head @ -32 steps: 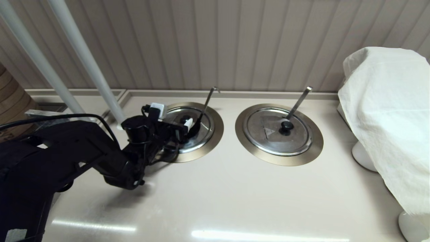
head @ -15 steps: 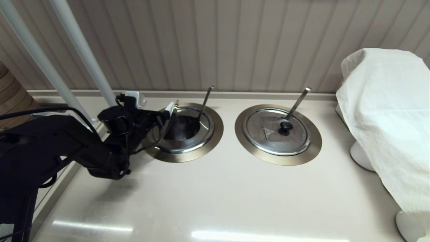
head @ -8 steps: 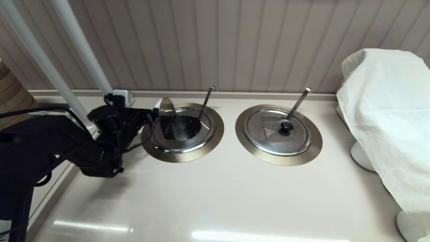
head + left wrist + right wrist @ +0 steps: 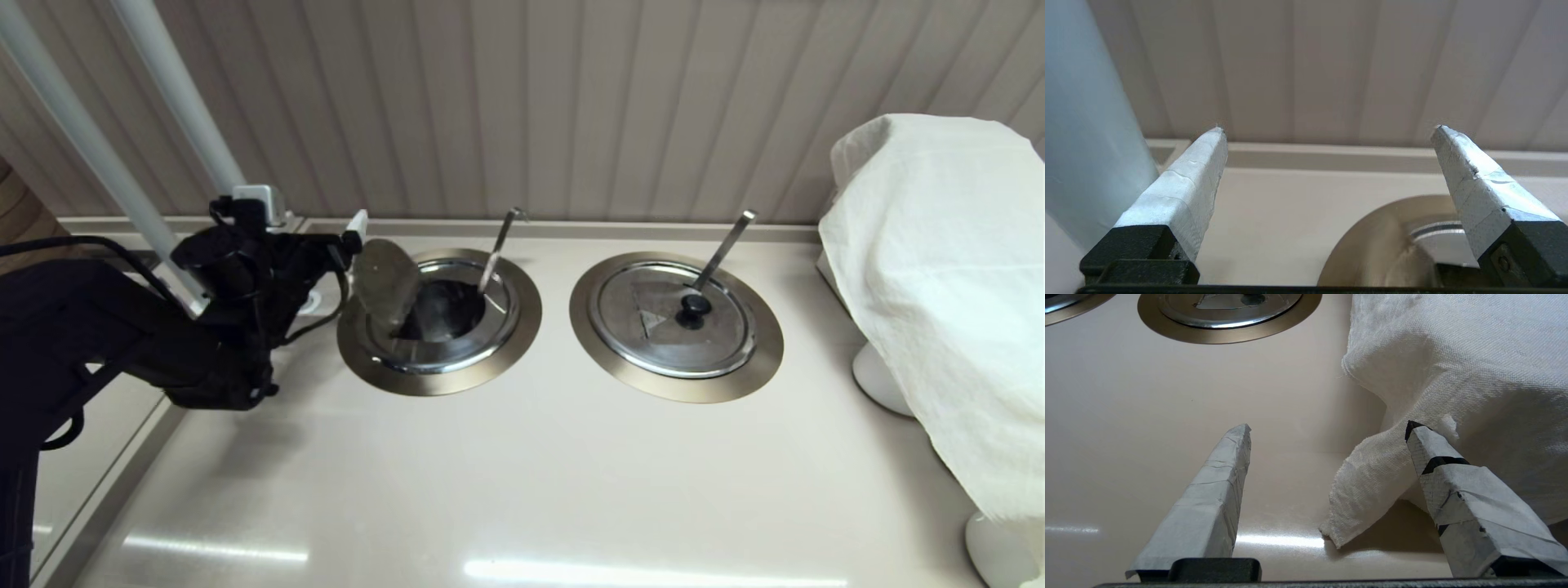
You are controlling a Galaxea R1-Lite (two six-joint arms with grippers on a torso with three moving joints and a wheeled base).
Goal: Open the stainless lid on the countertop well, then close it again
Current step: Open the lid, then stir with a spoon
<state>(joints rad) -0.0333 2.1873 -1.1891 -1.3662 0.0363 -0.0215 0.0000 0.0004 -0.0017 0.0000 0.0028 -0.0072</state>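
- The round shiny stainless lid (image 4: 385, 287) stands tipped up on edge at the left side of the countertop well (image 4: 439, 322), its underside facing the opening; I cannot see its black knob from here.
- The well, a round recess rimmed by a wide brushed bronze-grey ring, lies open and dark inside, with the thin hook-tipped ladle handle (image 4: 498, 248) leaning out of its far side.
- I judge the opening half done: the lid is up and the well is uncovered. What is left is the closing.
- My left gripper (image 4: 353, 230) hangs just beside the raised lid, at its upper left, near the back edge of the cream countertop (image 4: 522, 474). In my left wrist view its taped fingers (image 4: 1184, 192) are spread wide with nothing between them, so the lid stands free of me.
- The next move, as I judge it, calls for reaching back to the lid's top edge or knob and lowering it gently, clear of the ladle handle.
- My left arm stretches low across the counter's left side, wrist roughly level.
- My right gripper (image 4: 1327, 498) idles with fingers wide, beside the white cloth (image 4: 1453, 375), well apart from the twin lid (image 4: 676, 317).
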